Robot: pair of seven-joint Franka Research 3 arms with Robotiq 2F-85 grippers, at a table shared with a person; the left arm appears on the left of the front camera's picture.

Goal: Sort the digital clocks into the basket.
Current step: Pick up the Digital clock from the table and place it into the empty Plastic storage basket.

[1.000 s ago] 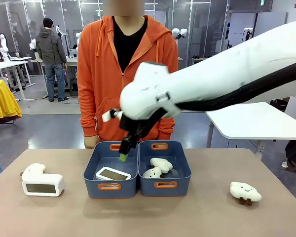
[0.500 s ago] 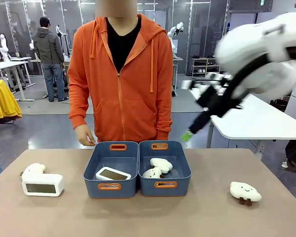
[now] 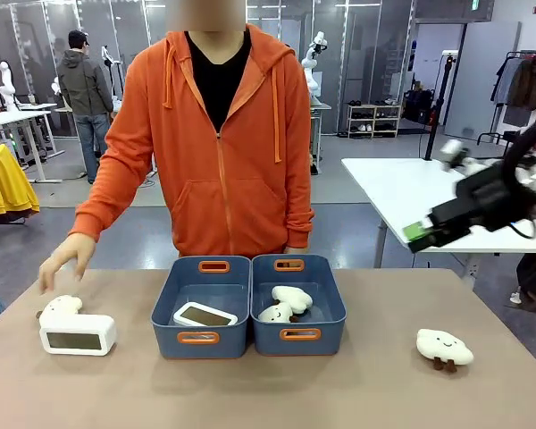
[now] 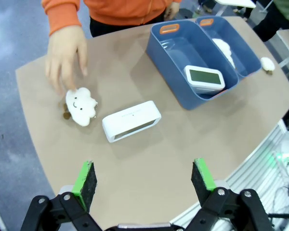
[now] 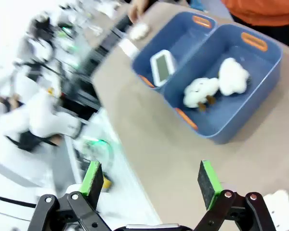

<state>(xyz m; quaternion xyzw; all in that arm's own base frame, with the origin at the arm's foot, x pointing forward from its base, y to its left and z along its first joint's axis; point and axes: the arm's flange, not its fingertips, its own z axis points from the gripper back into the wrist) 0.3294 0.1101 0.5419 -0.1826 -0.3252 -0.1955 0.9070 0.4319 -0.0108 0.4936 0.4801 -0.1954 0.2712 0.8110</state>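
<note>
Left gripper (image 4: 144, 177): jaws wide apart, nothing between the green pads; hangs high over the table's left part.
Right gripper (image 3: 420, 234): motion-blurred in the front view, raised beyond the table's right edge; its wrist view shows the pads spread wide and empty.
Binned clock (image 3: 205, 315): lies tilted, face up, in the left basket near its front wall; that wall cuts off its lower edge.
Loose clock (image 3: 78, 335): stands on the table near the left edge, face toward the robot, well apart from both baskets.
Left basket (image 3: 165, 335): mid-table, side by side with the right basket (image 3: 326, 338), walls touching.
Binned plushes (image 3: 292, 298): two white clouds in the right basket, the front one half hidden by the wall.
Left plush (image 3: 61, 307): just behind the loose clock, partly hidden by it.
Person's hand (image 3: 64, 257): over the left plush; fingertips look to be at its top, contact unclear.
Right plush (image 3: 444, 347): alone near the table's right edge; cut off by the right wrist view's corner.
Right wrist view: left half smeared, hard to read.
</note>
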